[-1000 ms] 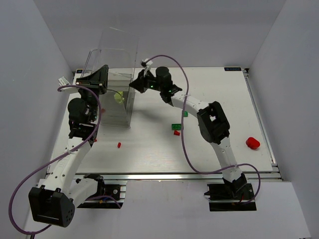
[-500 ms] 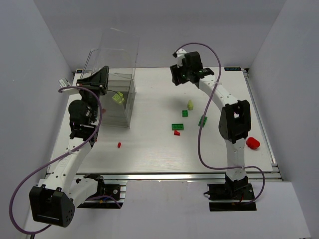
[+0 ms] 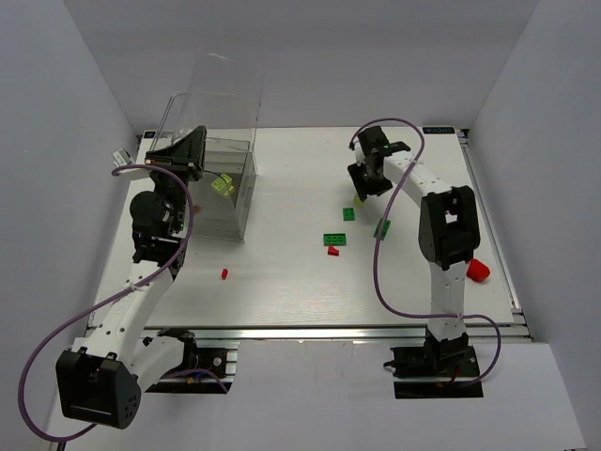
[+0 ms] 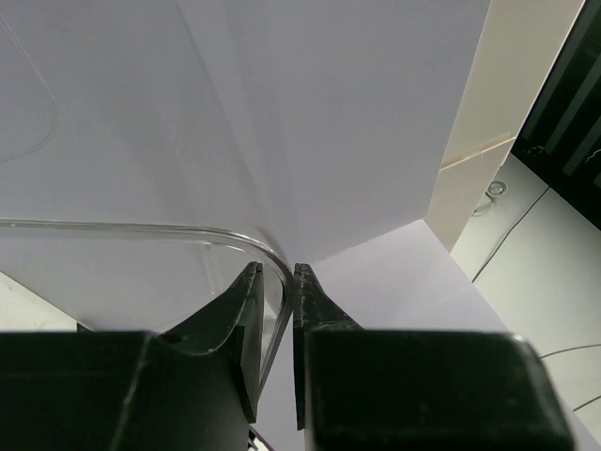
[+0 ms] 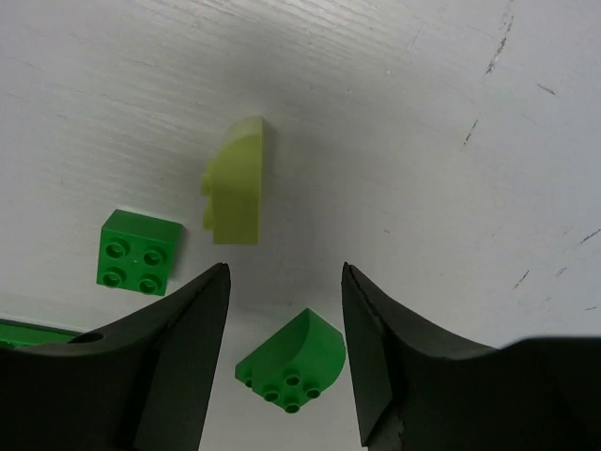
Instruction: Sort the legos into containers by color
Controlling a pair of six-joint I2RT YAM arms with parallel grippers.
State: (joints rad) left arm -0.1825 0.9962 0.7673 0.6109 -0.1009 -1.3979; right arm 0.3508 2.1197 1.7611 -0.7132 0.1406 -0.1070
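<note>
Lying just beyond the right gripper [image 5: 285, 282] — a yellow-green lego [image 5: 235, 183]

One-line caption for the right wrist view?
Open right hand over a yellow-green brick, a square green brick and a rounded green brick on the table.

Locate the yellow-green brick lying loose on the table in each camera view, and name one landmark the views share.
Top external: the yellow-green brick lies right of centre, in the upper half.
Left wrist: not in it; this view faces the clear bin rim.
Right wrist: upper left of centre, beyond the open fingers.
Shared landmark: the small square dark green brick beside it.
</note>
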